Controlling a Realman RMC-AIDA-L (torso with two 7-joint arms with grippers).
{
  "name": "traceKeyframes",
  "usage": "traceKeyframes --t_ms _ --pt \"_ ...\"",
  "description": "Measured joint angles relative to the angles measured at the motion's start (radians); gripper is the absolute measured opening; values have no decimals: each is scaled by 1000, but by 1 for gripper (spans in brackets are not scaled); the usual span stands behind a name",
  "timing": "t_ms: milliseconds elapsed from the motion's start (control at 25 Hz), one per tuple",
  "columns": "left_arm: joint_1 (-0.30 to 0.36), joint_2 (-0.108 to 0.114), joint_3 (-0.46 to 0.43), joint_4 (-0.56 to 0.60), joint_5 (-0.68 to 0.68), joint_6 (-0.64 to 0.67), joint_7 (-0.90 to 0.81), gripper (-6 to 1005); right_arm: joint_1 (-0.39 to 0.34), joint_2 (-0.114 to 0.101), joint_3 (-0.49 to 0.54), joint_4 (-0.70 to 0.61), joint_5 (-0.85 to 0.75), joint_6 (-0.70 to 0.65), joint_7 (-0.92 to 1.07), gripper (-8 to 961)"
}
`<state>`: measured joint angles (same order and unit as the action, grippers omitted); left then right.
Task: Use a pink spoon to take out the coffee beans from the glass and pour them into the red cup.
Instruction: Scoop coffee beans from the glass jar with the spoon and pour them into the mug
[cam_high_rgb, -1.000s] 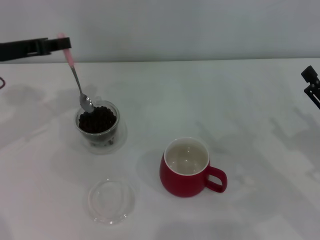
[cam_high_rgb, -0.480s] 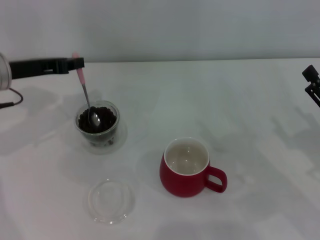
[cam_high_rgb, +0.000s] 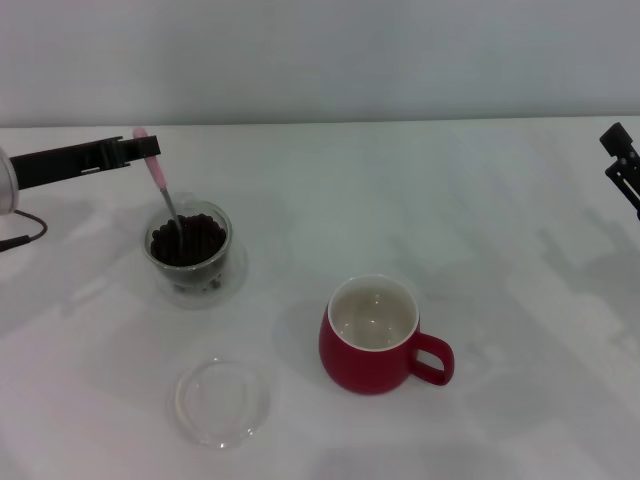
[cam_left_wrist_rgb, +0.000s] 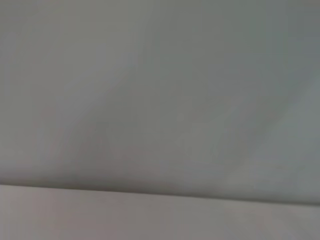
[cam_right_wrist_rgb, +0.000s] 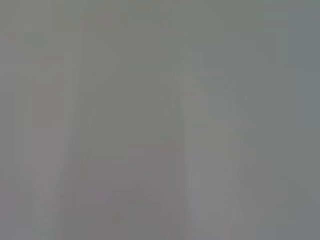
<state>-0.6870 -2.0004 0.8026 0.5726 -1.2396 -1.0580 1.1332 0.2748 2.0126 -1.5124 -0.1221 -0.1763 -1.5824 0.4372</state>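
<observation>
I can't see the spoon's bowl; it is down in the coffee beans (cam_high_rgb: 188, 243) inside the round clear glass (cam_high_rgb: 193, 253). My left gripper (cam_high_rgb: 148, 148) pinches the pink spoon (cam_high_rgb: 157, 180). The shiny red cup (cam_high_rgb: 376, 335) sits apart. The right gripper (cam_high_rgb: 620, 160) is cut off; I can't tell its jaws

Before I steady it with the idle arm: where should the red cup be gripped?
Grip the red cup by its loop handle, coming from the robot's right. The handle juts toward that side, where the right gripper sits, and the upright open mouth stays clear.
</observation>
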Motion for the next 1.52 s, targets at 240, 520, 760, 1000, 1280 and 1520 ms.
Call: traceKeyframes --t_ms 240,520,760,1000,1280,1520 --pt "38 2 0 -32 -117 -21 -54 134 0 0 0 -2 0 9 0 808" --pt "66 7 0 -116 -172 -11 -85 135 4 0 0 -5 0 28 0 808" --pt "99 1 -3 -157 -219 -8 -85 135 7 0 0 -7 1 45 0 808" --pt "155 -5 -11 -173 -327 -19 -85 135 9 0 0 -8 2 55 -4 808" --pt "202 -9 -11 -185 -407 -45 -83 135 23 -2 0 -8 1 66 -7 808" --pt "214 -7 -13 -204 -449 -85 -73 134 34 -2 0 -8 1 70 -8 808"
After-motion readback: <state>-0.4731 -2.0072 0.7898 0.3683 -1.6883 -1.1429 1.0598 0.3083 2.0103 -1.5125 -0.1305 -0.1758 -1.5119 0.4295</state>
